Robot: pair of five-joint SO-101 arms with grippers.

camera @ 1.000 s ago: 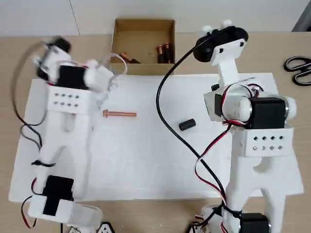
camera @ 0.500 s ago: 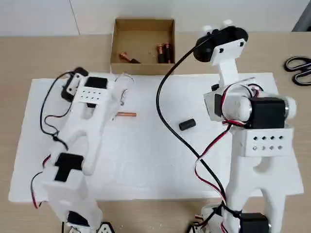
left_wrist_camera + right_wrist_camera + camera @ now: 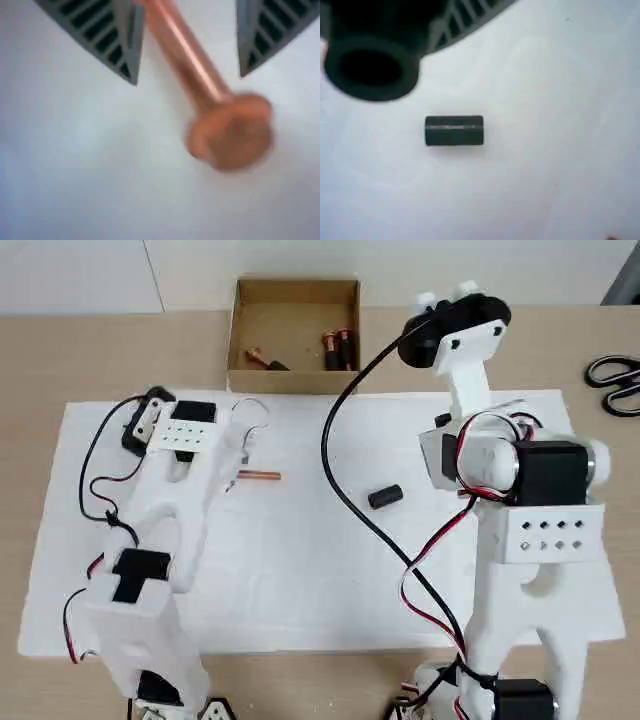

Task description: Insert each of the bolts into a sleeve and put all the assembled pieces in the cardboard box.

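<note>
A copper bolt [image 3: 262, 476] lies on the white mat [image 3: 300, 580], its head end under my left gripper [image 3: 238, 465]. In the left wrist view my left gripper [image 3: 187, 75] is open, its dark fingers [image 3: 107, 35] either side of the bolt [image 3: 200, 85] shaft, just behind the head. A black sleeve [image 3: 385, 497] lies on the mat between the arms, and the same sleeve [image 3: 454, 131] sits below my right gripper [image 3: 450, 20]. A dark hollow tube [image 3: 370, 70] is held between that gripper's fingers. The cardboard box [image 3: 240, 335] at the back holds several assembled pieces [image 3: 337, 345].
A thick black cable [image 3: 335, 475] loops over the mat near the sleeve. Scissors [image 3: 612, 383] lie on the wooden table at the far right. The mat's middle and front are bare.
My left arm swung away from the box's front left corner and came down over the bolt's head end. The right arm, bolt and sleeve stayed put.
</note>
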